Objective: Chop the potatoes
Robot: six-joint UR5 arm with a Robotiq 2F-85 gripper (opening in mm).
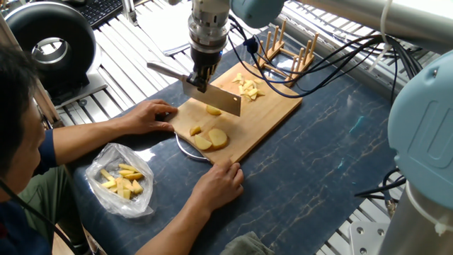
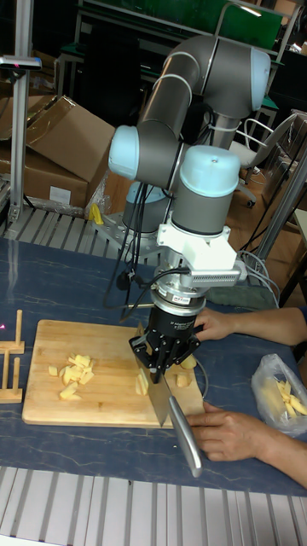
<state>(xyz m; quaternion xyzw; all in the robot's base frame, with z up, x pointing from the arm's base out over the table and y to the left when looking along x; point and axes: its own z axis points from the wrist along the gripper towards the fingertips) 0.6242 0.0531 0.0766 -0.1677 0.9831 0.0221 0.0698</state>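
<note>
My gripper is shut on a cleaver and holds its blade over the wooden cutting board. One potato chunk lies just under the blade's edge. Larger potato slices and a small piece lie nearer the board's front corner. A pile of chopped potato bits sits at the far end. In the tall fixed view the gripper holds the cleaver with its handle pointing at the camera, and the chopped pile lies to the left on the board.
A person's hands hold the board at its near edges, close to the blade. A clear plastic bag of yellow pieces lies at the front left. A wooden rack stands behind the board. Cables hang by the arm.
</note>
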